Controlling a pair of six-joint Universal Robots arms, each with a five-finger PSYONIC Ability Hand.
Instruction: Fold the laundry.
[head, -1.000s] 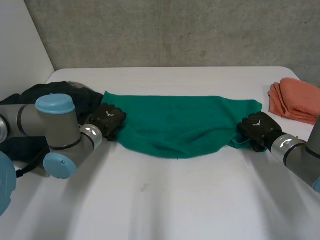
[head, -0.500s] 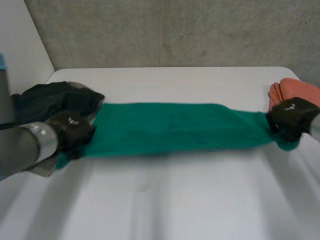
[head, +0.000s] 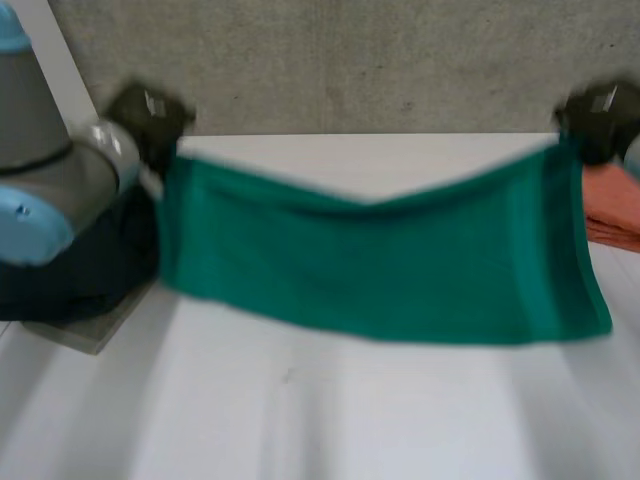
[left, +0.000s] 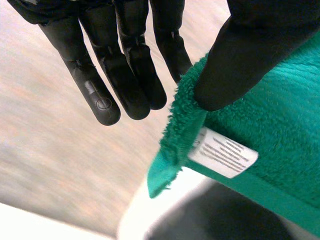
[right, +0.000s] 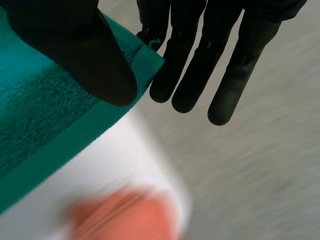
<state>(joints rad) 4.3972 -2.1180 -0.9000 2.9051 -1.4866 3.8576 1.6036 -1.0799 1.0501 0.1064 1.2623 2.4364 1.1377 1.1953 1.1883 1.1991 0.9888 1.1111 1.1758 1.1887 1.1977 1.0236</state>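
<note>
Towel (head: 380, 260) hangs spread above the table (head: 300, 420); we see left hand (head: 148, 118) and right hand (head: 600, 115) each pinching a top corner.

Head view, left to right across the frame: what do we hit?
Pile of black clothes → left hand → green terry towel hanging between the hands → right hand.

The white table (head: 350, 420) is wide and flat and reaches back to a grey wall. On its left side lies a pile of dark clothes (head: 80, 270). A flat grey thing (head: 85, 330) sticks out from under the pile on the near side. On the far right edge lies a folded orange cloth (head: 615, 215).
</note>
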